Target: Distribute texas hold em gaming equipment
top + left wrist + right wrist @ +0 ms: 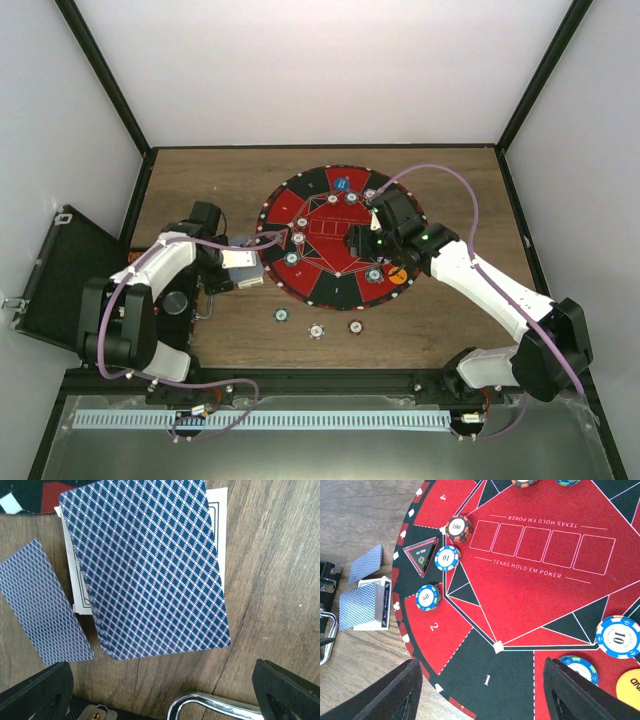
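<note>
A round red and black Texas hold em mat (335,235) lies mid-table. Striped poker chips sit on it: a 100 chip (458,527), a 10 chip (447,558) and a 50 chip (428,597) by seat 2. Another 10 chip (619,636) lies near an orange disc (630,687). A blue disc (342,184) rests at the far rim. The blue-backed card deck (150,570) lies on the wood left of the mat, with a single card (42,605) beside it. My left gripper (160,695) hovers open just short of the deck. My right gripper (480,695) hangs open over seat 1, holding nothing.
Three loose chips (316,330) lie on the wood in front of the mat. A black triangular marker (422,554) sits on the mat's left side. An open black case (60,280) stands at the table's left edge, and a metal loop (215,705) lies under my left gripper.
</note>
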